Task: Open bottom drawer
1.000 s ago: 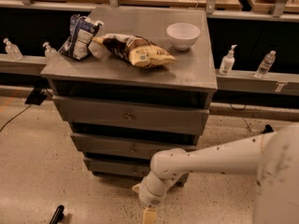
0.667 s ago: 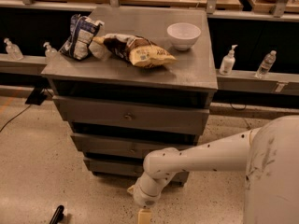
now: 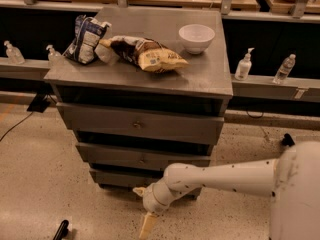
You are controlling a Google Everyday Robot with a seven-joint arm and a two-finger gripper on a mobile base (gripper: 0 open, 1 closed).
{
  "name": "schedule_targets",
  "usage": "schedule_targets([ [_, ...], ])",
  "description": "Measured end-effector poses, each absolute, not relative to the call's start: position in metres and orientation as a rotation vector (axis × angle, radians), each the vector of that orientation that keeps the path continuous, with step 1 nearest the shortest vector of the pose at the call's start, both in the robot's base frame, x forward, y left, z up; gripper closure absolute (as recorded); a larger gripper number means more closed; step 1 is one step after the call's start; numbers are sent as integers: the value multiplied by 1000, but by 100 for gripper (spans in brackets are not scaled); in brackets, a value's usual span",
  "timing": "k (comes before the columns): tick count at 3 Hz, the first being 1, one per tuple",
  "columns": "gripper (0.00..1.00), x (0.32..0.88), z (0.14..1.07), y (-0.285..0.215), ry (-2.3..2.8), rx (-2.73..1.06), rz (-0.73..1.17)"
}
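Note:
The bottom drawer is the lowest and narrowest grey front of the cabinet, close to the floor, and it looks shut. Its knob does not show; the arm's wrist covers the middle of the front. My gripper hangs from the white arm, which reaches in from the right, and sits in front of the drawer's centre just above the floor. Its cream fingers stand apart: one fingertip is at the drawer's lower edge, the other points down at the floor. It holds nothing.
The mid-sized drawer and the widest top drawer are shut above. On the cabinet top lie two snack bags and a white bowl. Bottles stand on the ledge behind. A dark object lies on the floor at left.
The arm's wrist and gripper have shifted a little to the left in front of the bottom drawer. The drawers and the things on top have not moved.

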State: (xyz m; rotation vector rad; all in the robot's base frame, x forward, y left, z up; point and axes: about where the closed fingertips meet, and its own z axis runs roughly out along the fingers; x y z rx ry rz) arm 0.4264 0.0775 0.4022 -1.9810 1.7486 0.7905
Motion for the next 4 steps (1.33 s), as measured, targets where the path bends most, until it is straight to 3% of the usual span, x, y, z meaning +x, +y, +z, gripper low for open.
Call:
schedule_targets([
  [1, 0, 489, 399, 82, 1618, -1651, 707],
  [2, 0, 509, 390, 66, 1513, -1479, 620],
  [4, 0, 494, 363, 66, 1470, -1435, 619],
])
